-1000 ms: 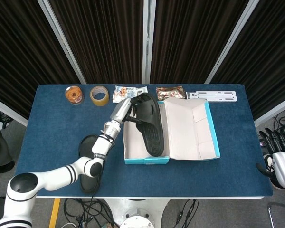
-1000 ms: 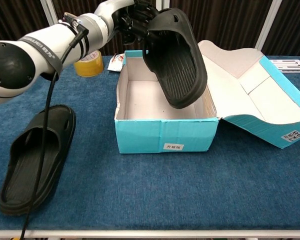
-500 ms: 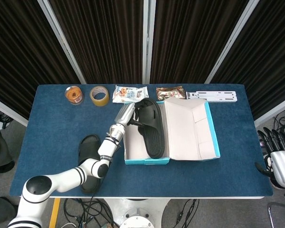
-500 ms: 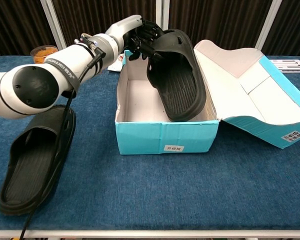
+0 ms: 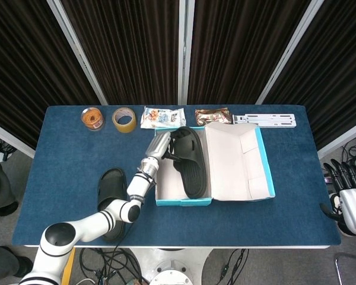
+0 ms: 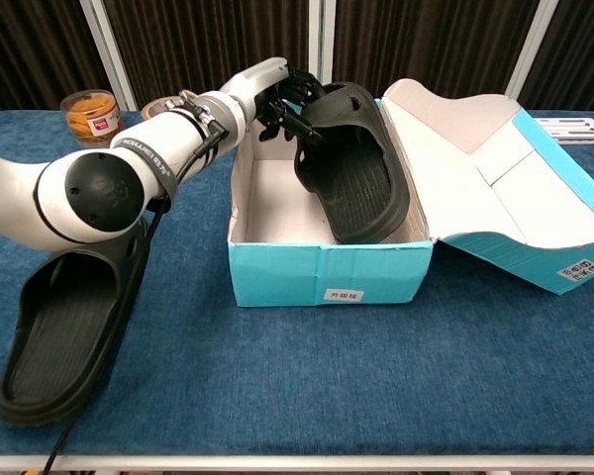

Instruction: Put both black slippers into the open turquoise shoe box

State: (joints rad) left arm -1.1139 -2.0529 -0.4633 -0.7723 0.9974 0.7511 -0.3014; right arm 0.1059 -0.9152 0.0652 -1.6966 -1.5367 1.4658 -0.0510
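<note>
Fingers point(image 6: 282, 99) of left hand point(image 6: 277, 94) curled round strap end of one slipper point(image 6: 351, 163), slipper tilted w/ heel down inside open box point(image 6: 327, 262), other slipper point(image 6: 69, 322) flat on table point(image 6: 376, 396) left of box, right hand point(image 5: 347, 199) off table edge, fingers apart, holding nothing.

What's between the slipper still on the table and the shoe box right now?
The left arm crosses that gap, reaching to the slipper in the box. Otherwise, bare blue cloth separates the slipper on the table from the turquoise shoe box, clearest in the chest view.
</note>
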